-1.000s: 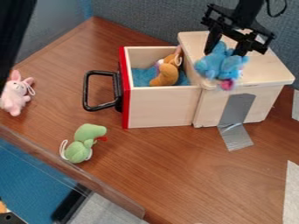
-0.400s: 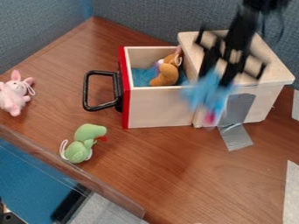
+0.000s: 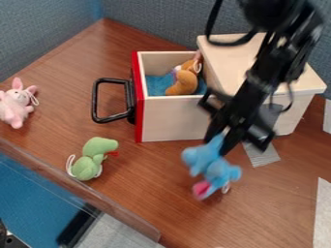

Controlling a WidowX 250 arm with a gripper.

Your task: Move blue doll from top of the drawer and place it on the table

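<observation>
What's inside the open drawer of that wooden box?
Inside the drawer sit an orange-brown toy and something blue. The front wall hides the drawer's floor nearest it, so anything low there can't be seen.

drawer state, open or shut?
Open. The drawer is pulled out from the wooden box, its red front well clear of it, and the orange toy shows inside.

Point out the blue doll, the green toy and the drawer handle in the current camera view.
Blue doll (image 3: 211, 165): camera view, on its blue body.
Green toy (image 3: 84, 168): camera view, on its lower body.
Drawer handle (image 3: 96, 100): camera view, on the upright bar farthest from the red drawer front.
</observation>
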